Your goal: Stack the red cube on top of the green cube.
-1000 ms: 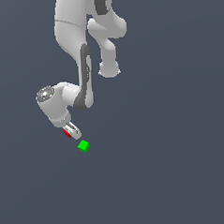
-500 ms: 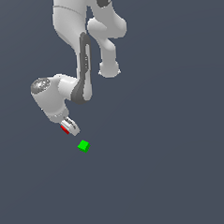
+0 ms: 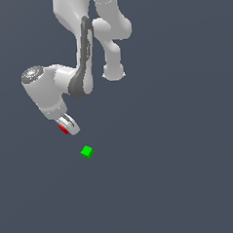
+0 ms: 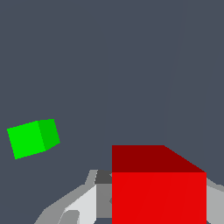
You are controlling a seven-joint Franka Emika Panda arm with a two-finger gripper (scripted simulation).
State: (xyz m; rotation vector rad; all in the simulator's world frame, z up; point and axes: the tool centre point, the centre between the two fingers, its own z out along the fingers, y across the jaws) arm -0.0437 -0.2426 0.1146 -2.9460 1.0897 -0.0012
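Note:
The red cube (image 3: 63, 129) sits between the fingers of my gripper (image 3: 68, 127), which is shut on it and holds it above the grey floor. In the wrist view the red cube (image 4: 158, 186) fills the space between the pale fingers (image 4: 78, 203). The green cube (image 3: 87, 152) lies on the floor, apart from the gripper, lower and toward the exterior view's right. It also shows in the wrist view (image 4: 33, 138), off to the side of the red cube.
The white arm (image 3: 80, 57) and its base (image 3: 114, 72) rise behind the gripper. The floor (image 3: 179, 158) is plain dark grey.
The gripper with the red cube has risen and drifted toward the exterior view's left, away from the green cube. The green cube has not moved.

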